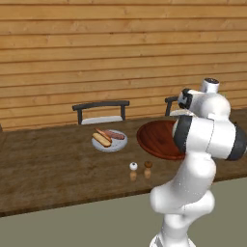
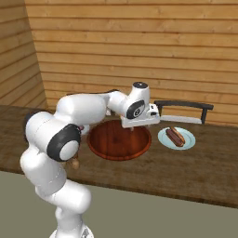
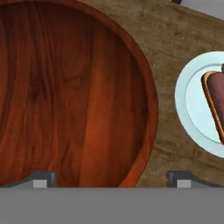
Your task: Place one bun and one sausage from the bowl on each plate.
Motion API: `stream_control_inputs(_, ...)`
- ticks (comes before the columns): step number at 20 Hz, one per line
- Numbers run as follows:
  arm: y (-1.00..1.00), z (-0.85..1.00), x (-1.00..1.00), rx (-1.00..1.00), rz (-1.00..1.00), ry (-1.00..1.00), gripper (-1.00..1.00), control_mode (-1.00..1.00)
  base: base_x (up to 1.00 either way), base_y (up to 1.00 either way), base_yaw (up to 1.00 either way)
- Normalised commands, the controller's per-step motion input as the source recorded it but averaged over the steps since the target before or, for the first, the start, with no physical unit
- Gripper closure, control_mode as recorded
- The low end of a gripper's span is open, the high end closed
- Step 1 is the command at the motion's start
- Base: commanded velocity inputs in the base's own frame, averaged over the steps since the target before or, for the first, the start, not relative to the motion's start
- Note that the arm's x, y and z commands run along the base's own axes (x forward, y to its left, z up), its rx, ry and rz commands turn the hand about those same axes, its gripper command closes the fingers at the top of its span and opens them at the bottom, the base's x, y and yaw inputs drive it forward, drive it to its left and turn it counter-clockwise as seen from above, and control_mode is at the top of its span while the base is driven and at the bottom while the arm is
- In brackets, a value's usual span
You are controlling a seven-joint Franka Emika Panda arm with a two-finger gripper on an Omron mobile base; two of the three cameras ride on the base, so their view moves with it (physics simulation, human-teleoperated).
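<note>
Wood-plank wall backs a long brown table [image 1: 48, 164]. At its middle sits the bowl [image 2: 119, 139], with one plate [image 1: 110, 141] to its left holding a bun [image 1: 101, 140] and sausage [image 1: 115, 134], another plate [image 2: 176, 138] to its right. Above the bowl's right side hovers the gripper [image 3: 111, 177], fingers wide apart and holding nothing. Two shakers [image 1: 140, 171] stand near the front edge.

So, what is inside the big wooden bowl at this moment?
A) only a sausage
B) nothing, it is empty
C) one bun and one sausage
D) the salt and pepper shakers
B: the hand view looks straight down into the wooden bowl and shows only bare wood grain, while the bun and sausage pairs lie on the plate at its left and the plate at its right.
</note>
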Motion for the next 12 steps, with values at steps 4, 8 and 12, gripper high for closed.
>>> stream_control_inputs(4, 0.86, 0.09, -0.37, 0.03, -0.19, 0.0, -1.0, -1.0, 0.0, 0.0, 0.0)
stream_control_inputs(8, 0.76, 0.0, -0.49, 0.09, -0.19, -0.01, -1.0, -1.0, 0.0, 0.0, 0.0)
stream_control_inputs(12, 0.7, 0.22, -0.31, 0.05, -0.21, -0.01, -1.0, -1.0, 0.0, 0.0, 0.0)
